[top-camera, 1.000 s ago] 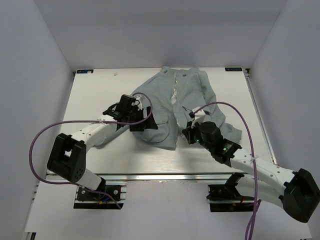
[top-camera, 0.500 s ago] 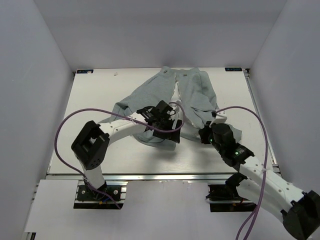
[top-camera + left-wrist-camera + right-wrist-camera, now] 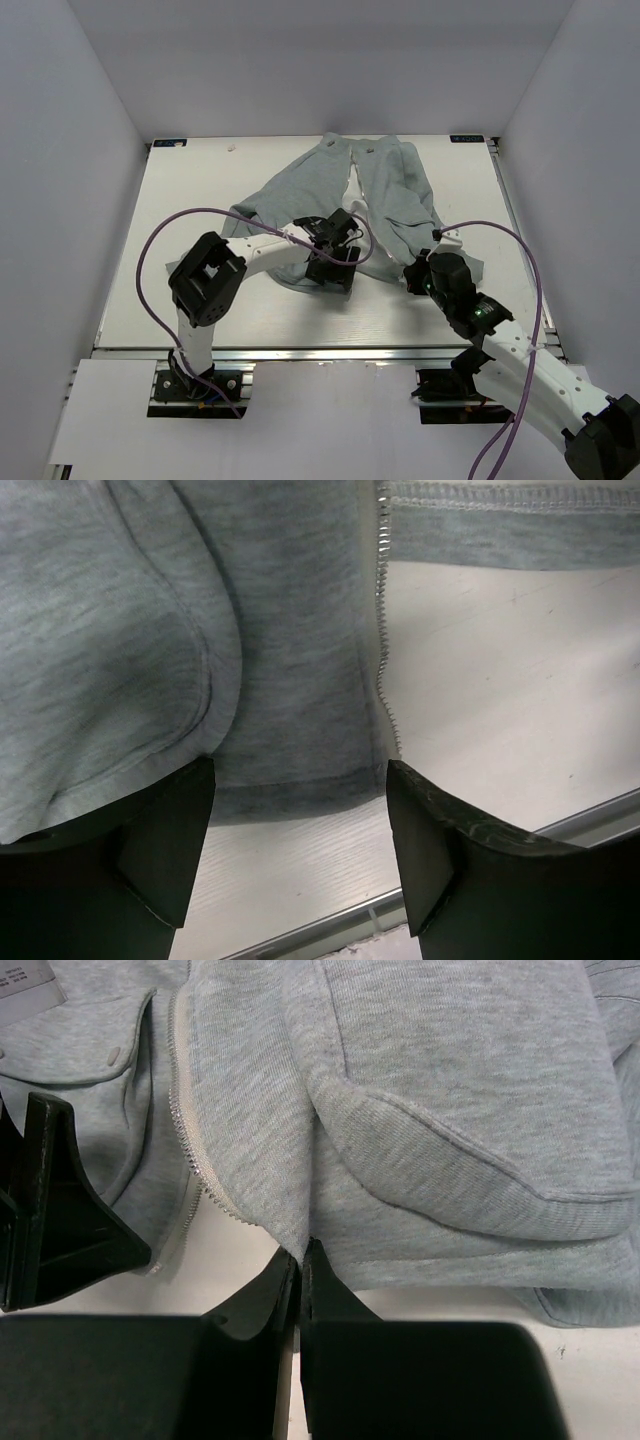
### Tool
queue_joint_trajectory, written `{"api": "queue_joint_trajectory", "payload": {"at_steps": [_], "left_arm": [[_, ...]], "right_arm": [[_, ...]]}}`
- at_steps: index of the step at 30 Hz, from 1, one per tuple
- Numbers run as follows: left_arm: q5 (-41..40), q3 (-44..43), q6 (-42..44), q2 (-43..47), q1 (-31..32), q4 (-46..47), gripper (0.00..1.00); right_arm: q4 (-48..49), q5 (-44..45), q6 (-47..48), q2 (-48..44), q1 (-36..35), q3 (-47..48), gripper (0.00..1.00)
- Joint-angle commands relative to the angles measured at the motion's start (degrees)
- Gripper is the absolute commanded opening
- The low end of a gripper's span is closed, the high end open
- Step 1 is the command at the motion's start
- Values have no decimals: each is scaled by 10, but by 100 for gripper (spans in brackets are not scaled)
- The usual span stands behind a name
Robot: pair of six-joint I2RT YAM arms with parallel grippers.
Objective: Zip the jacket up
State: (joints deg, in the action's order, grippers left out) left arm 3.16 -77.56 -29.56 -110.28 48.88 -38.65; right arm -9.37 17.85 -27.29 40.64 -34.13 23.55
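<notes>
Starting at the left gripper (image 3: 300,770): spread wide, holding nothing, set low over the bottom hem (image 3: 290,790) of one front panel of the jacket (image 3: 385,190). Grey fabric between the fingers. Just ahead of one finger, the lower end of a row of zipper teeth (image 3: 381,630) runs straight away from the gripper along the panel edge, with bare table (image 3: 500,680) beyond it. Swung in within the last second from out over the pocket side of that panel to this spot at the centre bottom edge. Across the gap, the right gripper (image 3: 300,1260): fingers pressed together, apparently pinching the bottom corner of the other panel, where its own tooth row comes down to the fingertips. Further out from those tips, a pocket flap (image 3: 450,1160) and the rest of the panel, lying fairly flat. Pulled back a little toward its own base in that same second, seemingly drawing the corner with it. Beyond both grippers, the garment spread front-up across the middle of the table, collar at the far end, the two front edges parted in a narrow V and not joined anywhere visible. Judged from this: both lower zipper ends now within reach, one gripped and one not yet; zipping itself not begun. Next needs a close on the left corner, then the two ends brought together. No slider made out in any view.
</notes>
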Motion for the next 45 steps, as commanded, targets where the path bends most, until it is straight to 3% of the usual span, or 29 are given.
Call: {"api": "queue_joint_trajectory", "payload": {"at_steps": [1, 7, 21, 25, 32, 39, 45], "left_arm": [[-24, -21, -19, -2, 9, -10, 79], [-56, -29, -65, -17, 22, -21, 80], [-108, -47, -92, -68, 44, -39, 59], [-111, -50, -90, -73, 45, -45, 43], [-105, -55, -63, -51, 45, -41, 0], [-78, -48, -17, -8, 45, -12, 0], [-89, -50, -10, 63, 45, 20, 0]], "right_arm": [[-3, 4, -10, -6, 2, -3, 0], [-9, 15, -14, -13, 3, -10, 0], [-23, 30, -19, -21, 2, -18, 0], [-23, 26, -20, -23, 2, -19, 0], [-6, -2, -18, -18, 3, -19, 0], [18, -40, -14, -4, 5, -15, 0], [80, -152, 3, 12, 31, -16, 0]]}}
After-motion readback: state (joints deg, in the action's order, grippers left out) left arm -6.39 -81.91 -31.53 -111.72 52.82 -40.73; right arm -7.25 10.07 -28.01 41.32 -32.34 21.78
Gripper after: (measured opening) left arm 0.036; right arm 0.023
